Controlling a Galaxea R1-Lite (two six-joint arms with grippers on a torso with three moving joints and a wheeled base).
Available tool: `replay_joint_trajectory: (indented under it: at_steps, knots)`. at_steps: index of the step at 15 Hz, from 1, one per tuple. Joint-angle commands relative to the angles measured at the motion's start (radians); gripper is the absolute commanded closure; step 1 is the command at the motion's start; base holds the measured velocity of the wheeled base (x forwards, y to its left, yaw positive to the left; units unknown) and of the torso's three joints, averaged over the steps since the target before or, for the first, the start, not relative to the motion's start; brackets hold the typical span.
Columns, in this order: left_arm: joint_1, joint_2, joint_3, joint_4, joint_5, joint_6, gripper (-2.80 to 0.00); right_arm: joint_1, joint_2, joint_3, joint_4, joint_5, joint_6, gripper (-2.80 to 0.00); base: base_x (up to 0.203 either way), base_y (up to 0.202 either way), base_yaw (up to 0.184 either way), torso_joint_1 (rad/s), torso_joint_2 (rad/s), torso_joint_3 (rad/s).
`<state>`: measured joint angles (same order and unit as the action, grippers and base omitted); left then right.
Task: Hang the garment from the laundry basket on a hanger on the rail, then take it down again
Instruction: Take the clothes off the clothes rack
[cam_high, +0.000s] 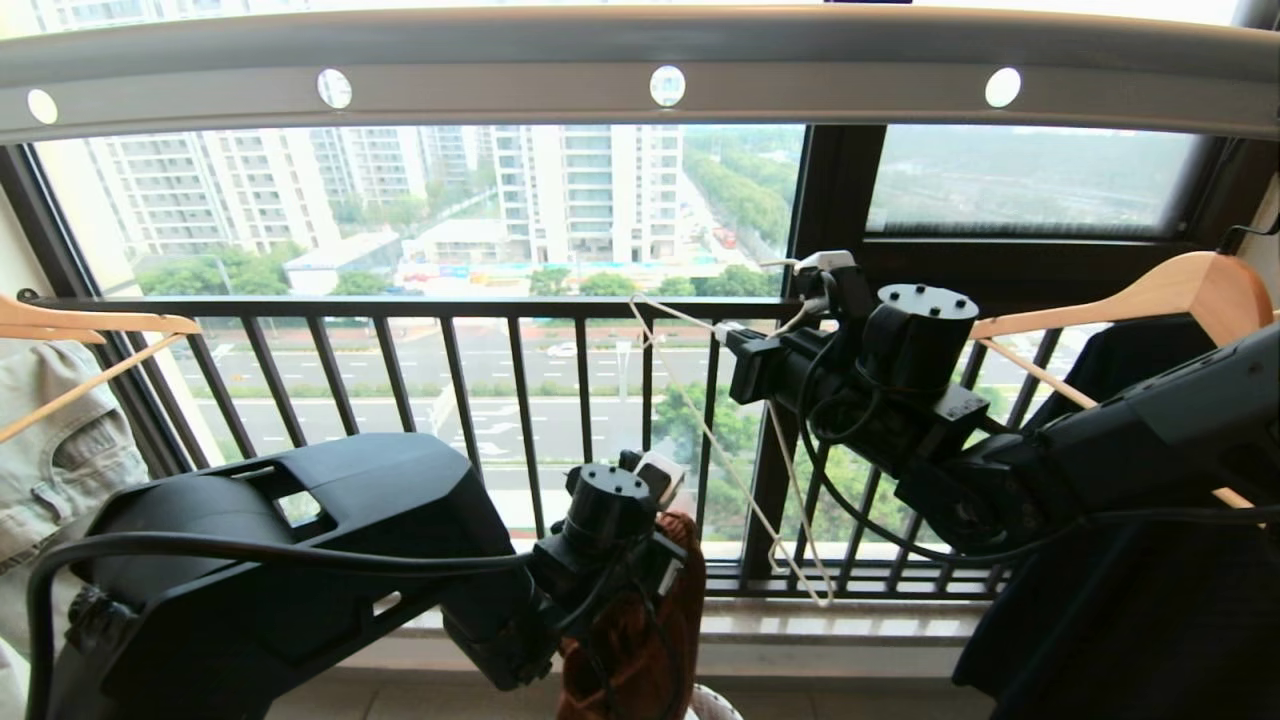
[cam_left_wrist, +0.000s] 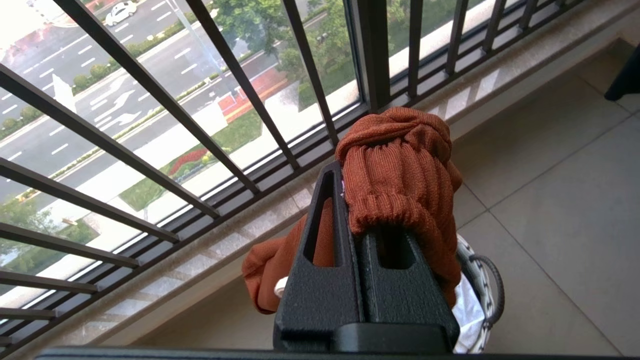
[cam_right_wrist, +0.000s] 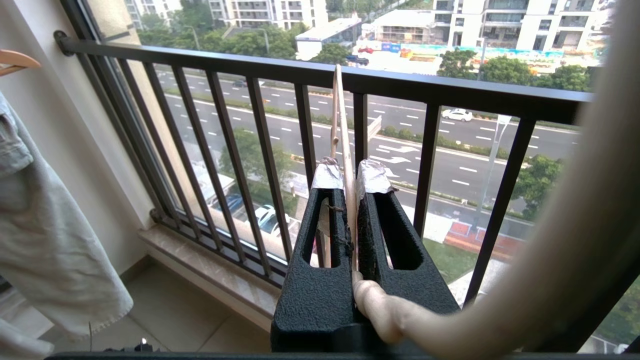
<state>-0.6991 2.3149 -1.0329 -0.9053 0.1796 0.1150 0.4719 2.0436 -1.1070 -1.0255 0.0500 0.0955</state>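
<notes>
Landmark: black balcony railing (cam_high: 420, 306).

Left gripper (cam_left_wrist: 372, 215): jaws closed on the garment (cam_left_wrist: 400, 165), rust-brown fabric bunched over the fingertips and hanging down. Held low, on the room side of the railing's lower bars, directly above the laundry basket (cam_left_wrist: 487, 290), whose wire rim and white liner show under the fabric.

Right gripper (cam_right_wrist: 350, 175): jaws closed on the hanger (cam_high: 740, 470), thin cream wire pinched between the taped tips. Sits near the railing's top bar; the hanger's frame dangles in front of the bars.

The rail (cam_high: 640, 75) runs high above the railing. Wooden hangers (cam_high: 1190, 285) with clothes hang at either end of the railing.
</notes>
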Motion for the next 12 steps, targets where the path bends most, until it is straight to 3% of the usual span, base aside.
replay_joint_trajectory:
  at_steps: [1,6,12]
  knots:
    - [0.018,-0.002,-0.030,-0.007,0.004,-0.006,0.00,-0.016,0.007,-0.002,-0.005,0.001,-0.003,0.00,0.000,0.000,0.000,0.000,0.00,0.000]
    - [0.048,0.066,-0.093,-0.006,0.009,-0.021,0.00,-0.038,0.026,0.007,-0.005,0.002,-0.085,0.00,0.000,0.000,0.000,0.000,0.00,0.000]
    - [0.073,0.258,-0.229,-0.007,0.117,-0.013,0.00,-0.038,-0.031,0.033,0.006,0.004,-0.094,0.00,0.000,0.000,0.000,0.000,0.00,0.000]
